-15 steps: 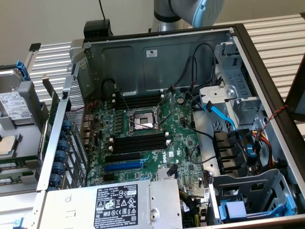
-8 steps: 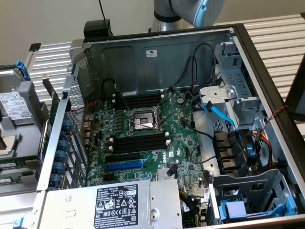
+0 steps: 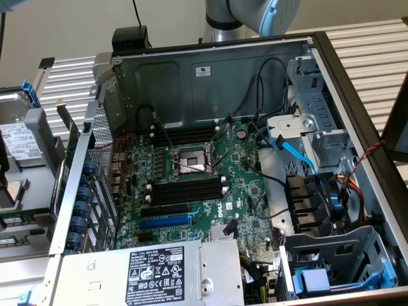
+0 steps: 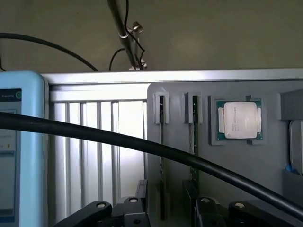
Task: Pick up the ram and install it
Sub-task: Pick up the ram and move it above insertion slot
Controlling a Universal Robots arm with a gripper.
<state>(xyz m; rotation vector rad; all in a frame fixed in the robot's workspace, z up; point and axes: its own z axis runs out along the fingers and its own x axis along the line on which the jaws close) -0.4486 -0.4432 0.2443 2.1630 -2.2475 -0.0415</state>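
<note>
In the wrist view two thin dark sticks stand on edge in slots of a grey holder tray [image 4: 270, 165]. I take them for ram: one ram stick [image 4: 161, 142] and a second [image 4: 194, 142] beside it. My gripper [image 4: 165, 201] is open, its black fingers [image 4: 142, 189] standing on either side of the first stick, apart from it. In the exterior view the open computer case shows the green motherboard [image 3: 236, 204] with black memory slots [image 3: 188, 191] that have white end clips. A second bank of black slots [image 3: 188, 135] lies beyond the processor socket [image 3: 191, 159]. The arm's grey and blue joint [image 3: 261, 16] is behind the case.
A processor chip [image 4: 239, 120] sits in the tray beside the sticks. A thick black cable [image 4: 142, 144] crosses in front of the wrist camera. A blue slot strip [image 3: 164, 222], the power supply [image 3: 159, 274], drive cages [image 3: 331, 268] and loose cables [image 3: 299, 156] crowd the case. A hard drive [image 3: 19, 143] lies outside on the exterior view's left.
</note>
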